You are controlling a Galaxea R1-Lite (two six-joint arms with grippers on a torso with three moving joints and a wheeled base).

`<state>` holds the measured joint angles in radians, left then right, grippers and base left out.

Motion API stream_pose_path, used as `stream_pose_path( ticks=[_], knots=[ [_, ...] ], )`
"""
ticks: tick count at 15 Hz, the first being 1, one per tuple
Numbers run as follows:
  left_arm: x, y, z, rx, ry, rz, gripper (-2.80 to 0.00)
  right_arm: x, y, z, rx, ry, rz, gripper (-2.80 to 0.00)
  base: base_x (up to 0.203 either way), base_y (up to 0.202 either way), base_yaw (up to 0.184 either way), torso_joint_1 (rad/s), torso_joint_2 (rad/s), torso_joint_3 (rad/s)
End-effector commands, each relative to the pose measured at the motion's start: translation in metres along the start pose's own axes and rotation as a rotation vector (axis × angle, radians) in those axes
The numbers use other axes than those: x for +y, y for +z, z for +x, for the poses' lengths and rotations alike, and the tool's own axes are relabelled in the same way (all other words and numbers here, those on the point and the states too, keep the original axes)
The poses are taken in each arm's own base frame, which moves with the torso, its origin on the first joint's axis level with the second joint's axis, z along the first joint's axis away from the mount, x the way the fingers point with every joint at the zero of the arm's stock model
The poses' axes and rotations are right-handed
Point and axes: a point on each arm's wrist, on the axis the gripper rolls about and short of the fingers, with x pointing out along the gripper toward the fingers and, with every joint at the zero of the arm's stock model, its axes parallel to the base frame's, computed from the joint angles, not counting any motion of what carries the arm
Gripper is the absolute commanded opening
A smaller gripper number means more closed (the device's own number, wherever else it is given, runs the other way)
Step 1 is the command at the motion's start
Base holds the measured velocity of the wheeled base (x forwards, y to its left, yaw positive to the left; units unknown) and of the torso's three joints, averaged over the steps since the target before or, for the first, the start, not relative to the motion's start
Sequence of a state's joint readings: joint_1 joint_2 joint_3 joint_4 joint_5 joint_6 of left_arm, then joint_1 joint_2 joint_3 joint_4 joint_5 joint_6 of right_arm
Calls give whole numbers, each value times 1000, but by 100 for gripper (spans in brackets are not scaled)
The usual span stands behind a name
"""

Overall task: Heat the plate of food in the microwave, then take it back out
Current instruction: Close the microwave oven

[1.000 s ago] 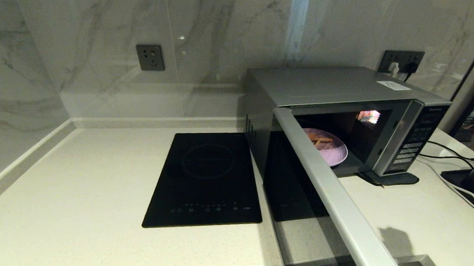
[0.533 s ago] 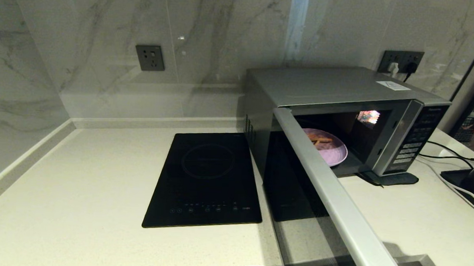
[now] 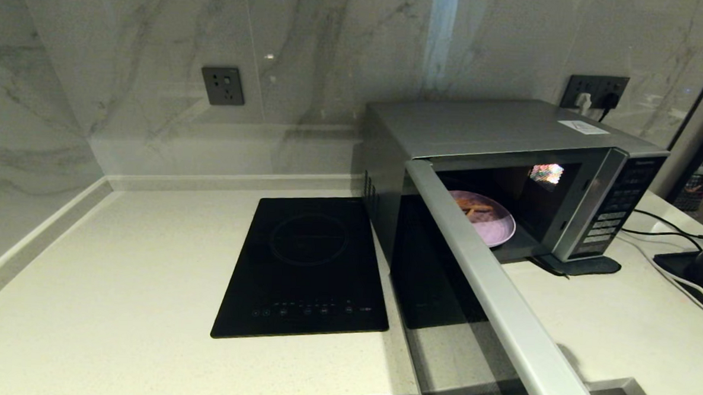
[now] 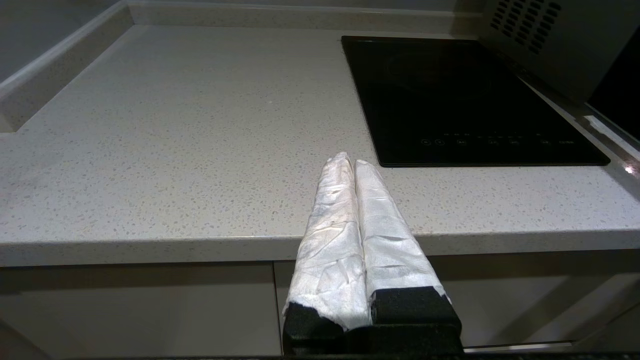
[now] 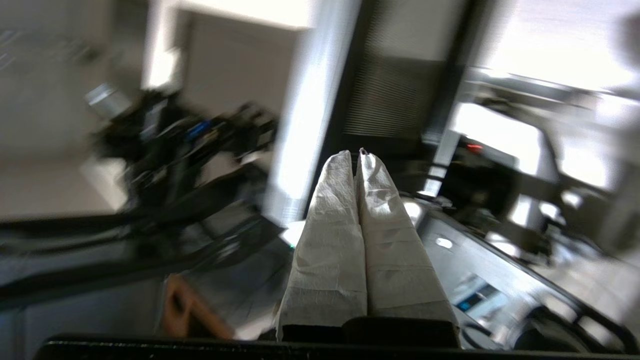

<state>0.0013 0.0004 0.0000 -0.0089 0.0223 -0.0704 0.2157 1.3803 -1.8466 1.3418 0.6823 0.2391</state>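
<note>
My left tool (image 4: pixel 352 162) is parked low in front of the surface (image 3: pixel 116 282), its two white-wrapped fingers (image 4: pixel 332 220) pressed together with nothing between them, pointing toward the front edge near the black glass hob (image 3: pixel 307 267). My right tool (image 5: pixel 356 156) is also closed on nothing, its wrapped fingers (image 5: pixel 385 240) touching along their length; it points out into the room, away from the work, and what lies past it is too blurred to name. In the head view only a small part of that arm shows at the far right edge.

The microwave (image 3: pixel 497 132) stands on the surface to the right of the hob, its door (image 3: pixel 495 293) swung wide open toward me, so the silver top edge of the door runs diagonally across the view. The plate of food (image 3: pixel 490 221) sits inside the cavity on the floor of the oven, partly hidden behind the door edge; the orange fries lie on its left part. The black button panel (image 3: pixel 618 209) is on the microwave's right side. Dark cables (image 3: pixel 664 235) trail across the surface to the right, and a wall socket (image 3: pixel 222 85) is set in the marble wall behind the hob
</note>
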Motion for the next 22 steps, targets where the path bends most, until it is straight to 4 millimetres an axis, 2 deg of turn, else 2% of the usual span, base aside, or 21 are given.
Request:
stream_pose_path(
  ticks=[1, 4, 6, 9, 15, 18, 22],
  knots=[
    [0, 0, 0, 1, 1, 0, -280, 6, 19, 24, 95, 84, -37, -280, 0, 0, 0, 0, 0, 0],
    [0, 0, 0, 1, 1, 0, -280, 23, 30, 57, 217, 165, -129, -280, 0, 0, 0, 0, 0, 0],
    [0, 0, 0, 1, 1, -2, -280, 25, 36, 83, 289, 179, -153, -280, 0, 0, 0, 0, 0, 0],
    [0, 0, 0, 1, 1, 0, -280, 23, 41, 111, 354, 141, -144, -280, 0, 0, 0, 0, 0, 0],
    [0, 0, 0, 1, 1, -1, -280, 28, 31, 132, 473, 57, -149, -280, 0, 0, 0, 0, 0, 0],
    [0, 0, 0, 1, 1, 0, -280, 28, 30, 130, 459, 13, -156, -280, 0, 0, 0, 0, 0, 0],
    [0, 0, 0, 1, 1, 0, -280, 27, 28, 118, 404, -100, -139, -280, 0, 0, 0, 0, 0, 0]
  ],
)
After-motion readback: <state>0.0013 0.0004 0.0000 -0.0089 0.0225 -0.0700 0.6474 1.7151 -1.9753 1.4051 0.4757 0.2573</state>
